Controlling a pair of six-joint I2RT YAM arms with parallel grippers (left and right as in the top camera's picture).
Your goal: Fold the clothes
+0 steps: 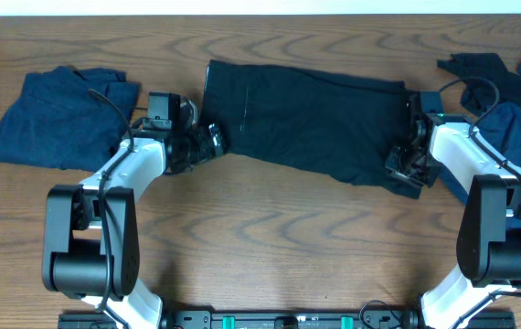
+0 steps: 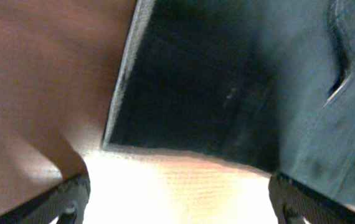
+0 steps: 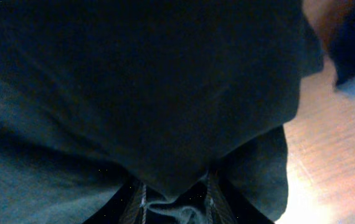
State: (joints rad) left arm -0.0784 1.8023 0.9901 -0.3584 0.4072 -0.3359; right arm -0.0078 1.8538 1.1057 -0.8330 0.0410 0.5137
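Mid-task, judging by the layout. Dark garment [image 1: 306, 119] flat on the tabletop [image 1: 270, 238], stretched between the two claws as a long rectangle with straight far and left edges. Likely one fold in, more folds left; layers hard to confirm from above.

Left claw [image 1: 213, 142] right at the near left corner of the dark garment. Jaws wide apart in the left wrist view, fingertips [image 2: 65, 202] low on either side of frame, only bare tabletop between them. Corner of cloth just ahead of the claw, not touched as far as visible.

Right claw [image 1: 407, 166] on the near right edge of the dark garment. In the right wrist view jaws narrow, cloth bunched over and pinched between the fingers [image 3: 134, 208], so judged gripping it. Right end lumpy there, not squared up.

Outward of the left claw, well apart: blue pile [image 1: 55, 119], loosely flattened, not a neat fold. Cannot tell whether finished. Outward of and beyond the right claw: heap of clothes [image 1: 507, 87], dark and blue, crumpled, partly out of frame, judged waiting. So at most one item dealt with, one in hand, the heap left.

Writing: none readable. No brand, tag or label seen in any view. Only a pale seam line [image 2: 339, 81] ahead and to the right of the left claw.
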